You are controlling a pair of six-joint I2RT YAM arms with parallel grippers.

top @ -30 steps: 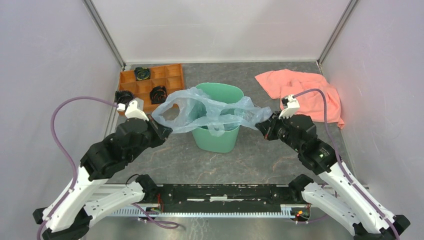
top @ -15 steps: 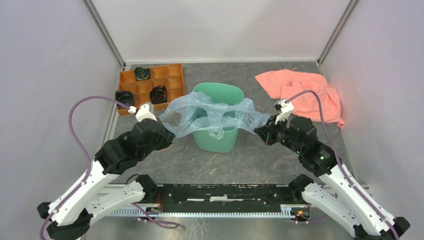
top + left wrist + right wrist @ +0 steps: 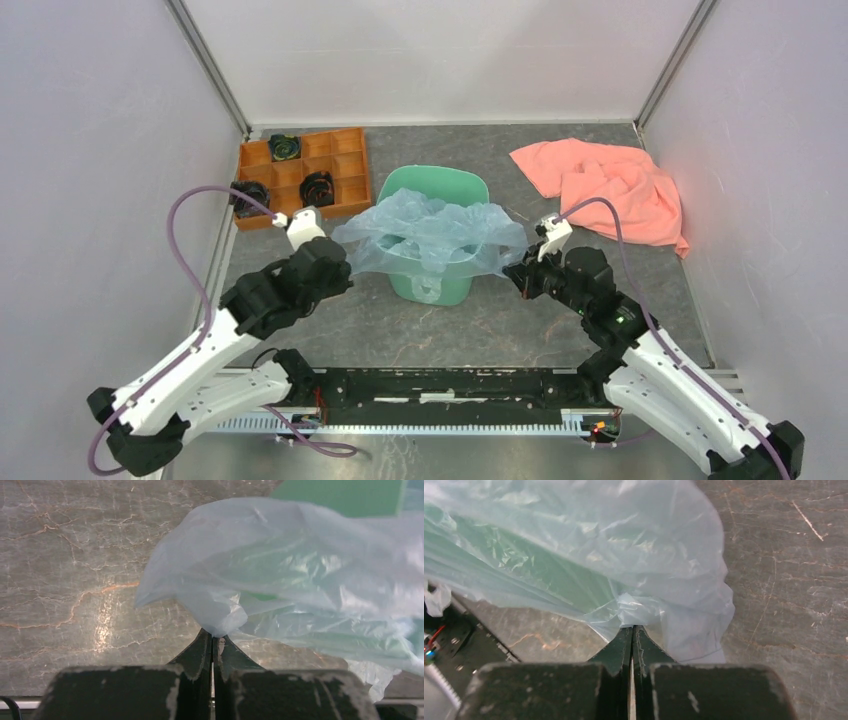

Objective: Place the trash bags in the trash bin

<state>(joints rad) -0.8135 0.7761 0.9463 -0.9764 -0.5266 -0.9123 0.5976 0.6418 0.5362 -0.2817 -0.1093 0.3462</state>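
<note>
The pale blue-grey trash bag (image 3: 430,232) is spread over the mouth of the mint-green trash bin (image 3: 432,288) and drapes down its near side. My left gripper (image 3: 343,262) is shut on the bag's left edge (image 3: 220,615), well above the table beside the bin. On the other side my right gripper (image 3: 512,271) is shut on the bag's right edge (image 3: 634,610). Both wrist views show the film bunched right at the closed fingertips (image 3: 213,639) (image 3: 632,629), with green bin wall (image 3: 345,497) showing behind and through the plastic (image 3: 544,580).
An orange compartment tray (image 3: 340,150) with dark round parts sits at the back left. A salmon-pink cloth (image 3: 610,185) lies at the back right. Grey marbled tabletop (image 3: 480,330) surrounds the bin; enclosure walls stand on both sides.
Both grippers have come down and toward the near side with the bag's edges. The bag, earlier stretched high across the bin, now covers the bin's mouth.
</note>
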